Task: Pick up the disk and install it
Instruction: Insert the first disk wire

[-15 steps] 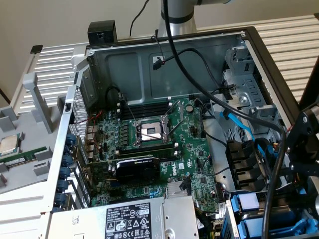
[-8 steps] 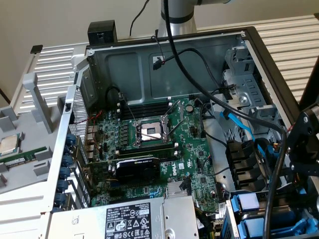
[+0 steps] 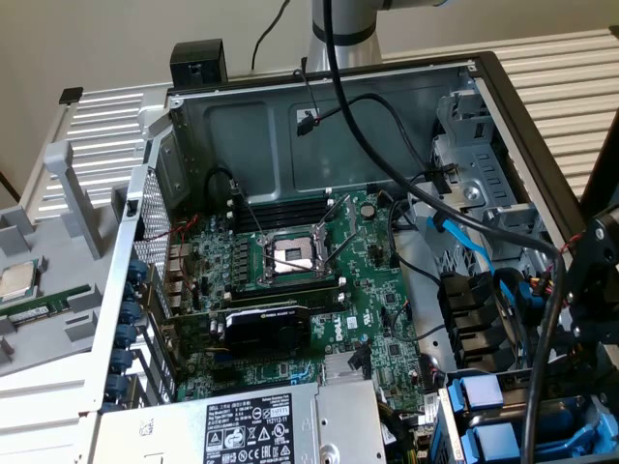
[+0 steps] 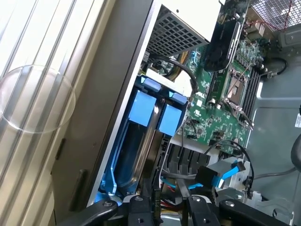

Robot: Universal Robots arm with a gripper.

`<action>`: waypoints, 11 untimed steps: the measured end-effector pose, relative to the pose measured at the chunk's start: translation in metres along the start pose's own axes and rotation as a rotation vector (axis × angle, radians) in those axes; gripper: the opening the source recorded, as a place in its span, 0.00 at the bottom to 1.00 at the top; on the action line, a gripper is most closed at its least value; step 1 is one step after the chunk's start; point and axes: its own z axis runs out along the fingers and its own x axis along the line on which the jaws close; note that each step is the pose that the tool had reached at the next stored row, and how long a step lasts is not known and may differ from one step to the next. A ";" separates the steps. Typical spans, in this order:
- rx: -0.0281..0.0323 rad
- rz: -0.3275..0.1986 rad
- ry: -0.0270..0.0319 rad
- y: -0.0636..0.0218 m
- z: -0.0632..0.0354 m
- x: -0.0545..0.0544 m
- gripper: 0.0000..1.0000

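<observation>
The disk (image 4: pixel 143 155) stands on edge in the drive bay at the corner of the open computer case, a silver-grey slab between bright blue carrier parts with blue tabs (image 4: pixel 142 109) at its end. The same blue tabs (image 3: pixel 482 393) sit at the exterior view's lower right. My gripper (image 4: pixel 168 203) hovers right at the bay's near end. Its two black fingers (image 4: pixel 154 207) stand apart with only wires visible in the gap, and the disk's edge lies just beside one finger. The black wrist assembly (image 3: pixel 592 280) hangs above the bay.
The motherboard with its open CPU socket (image 3: pixel 290 256) and a black graphics card (image 3: pixel 266 329) fill the case floor. A grey power supply box (image 3: pixel 261 425) sits near the bay. A blue cable (image 3: pixel 464 242) and a thick black cable (image 3: pixel 387 164) cross the case. A small CPU chip (image 3: pixel 17 280) lies outside.
</observation>
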 end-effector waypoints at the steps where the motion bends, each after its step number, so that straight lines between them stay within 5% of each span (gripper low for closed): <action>1: 0.0000 0.000 -0.0028 0.0002 -0.0001 0.000 0.34; 5: -0.0032 0.002 -0.0115 0.0002 -0.0001 0.001 0.34; 11: -0.0158 0.010 -0.0225 -0.0006 -0.0004 0.002 0.34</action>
